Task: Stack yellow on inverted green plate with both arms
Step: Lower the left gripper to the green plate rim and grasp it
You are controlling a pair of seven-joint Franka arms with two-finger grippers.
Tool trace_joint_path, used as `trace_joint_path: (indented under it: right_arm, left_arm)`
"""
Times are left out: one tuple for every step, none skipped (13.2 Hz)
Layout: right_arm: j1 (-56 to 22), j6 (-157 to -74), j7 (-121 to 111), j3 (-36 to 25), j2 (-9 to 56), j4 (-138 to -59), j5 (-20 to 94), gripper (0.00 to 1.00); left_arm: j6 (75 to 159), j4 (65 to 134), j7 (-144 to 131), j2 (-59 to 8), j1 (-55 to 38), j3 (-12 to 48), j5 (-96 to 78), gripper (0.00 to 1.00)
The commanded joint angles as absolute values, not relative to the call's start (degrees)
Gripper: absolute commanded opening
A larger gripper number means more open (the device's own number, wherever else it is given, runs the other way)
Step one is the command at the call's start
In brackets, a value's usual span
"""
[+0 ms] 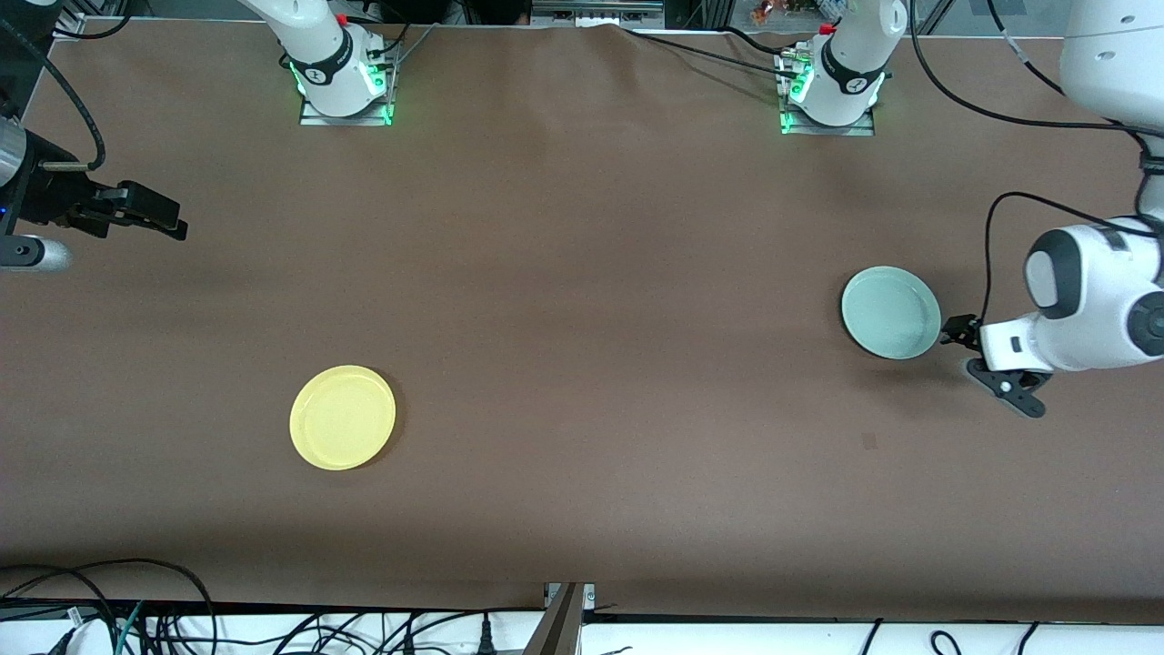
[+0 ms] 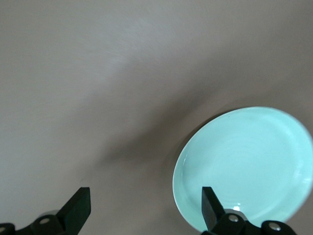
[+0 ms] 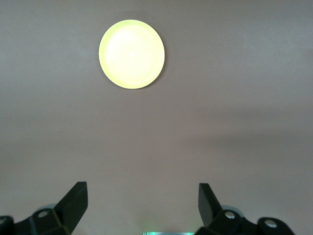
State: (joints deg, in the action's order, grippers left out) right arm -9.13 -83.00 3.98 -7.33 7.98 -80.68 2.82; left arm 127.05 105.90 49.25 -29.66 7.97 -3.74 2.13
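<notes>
The yellow plate (image 1: 343, 417) lies flat on the brown table toward the right arm's end, nearer the front camera; it also shows in the right wrist view (image 3: 131, 54). The pale green plate (image 1: 891, 312) lies hollow side up toward the left arm's end and shows in the left wrist view (image 2: 249, 161). My left gripper (image 1: 966, 350) (image 2: 145, 193) is open and low beside the green plate, with one finger (image 2: 210, 203) over its rim. My right gripper (image 1: 168, 218) (image 3: 142, 186) is open and empty, up over the right arm's end of the table, well away from the yellow plate.
The brown cloth-covered table (image 1: 582, 300) spreads between the two plates. The arm bases (image 1: 344, 77) (image 1: 832, 86) stand along the table's farthest edge. Cables (image 1: 109, 619) hang below the front edge.
</notes>
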Motion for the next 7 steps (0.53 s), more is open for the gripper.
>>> trace_joint_path:
  right_arm:
    - [-9.0, -83.1, 3.6, -7.4, 8.0, -80.3, 3.6, 1.00]
    - [-9.0, -83.1, 3.6, -7.4, 8.0, -80.3, 3.6, 1.00]
    - [-9.0, -83.1, 3.8, -7.4, 8.0, -80.3, 3.7, 1.00]
    - [-9.1, -83.1, 3.8, -7.4, 8.0, -80.3, 3.8, 1.00]
    - [-9.1, -83.1, 3.8, -7.3, 8.0, -80.3, 3.8, 1.00]
    - [-9.1, -83.1, 3.6, -7.2, 8.0, -80.3, 3.7, 1.00]
    - [-9.1, -83.1, 3.5, -7.3, 8.0, -80.3, 3.7, 1.00]
  left_arm:
    - [135.4, 111.3, 56.0, -30.8, 10.4, -3.3, 1.0, 1.00]
    - [135.9, 111.8, 57.6, -31.6, 10.4, -3.2, 1.0, 1.00]
    - [136.1, 112.5, 58.3, -31.8, 10.4, -3.1, 0.9, 1.00]
    - [136.3, 113.1, 58.3, -32.3, 10.4, -3.0, 0.4, 1.00]
    - [136.3, 113.9, 58.3, -32.3, 10.4, -2.9, 0.1, 1.00]
    - [136.2, 114.3, 58.4, -31.8, 10.5, -1.9, 0.1, 1.00]
    - [136.1, 114.3, 58.4, -31.5, 10.5, -1.7, 0.1, 1.00]
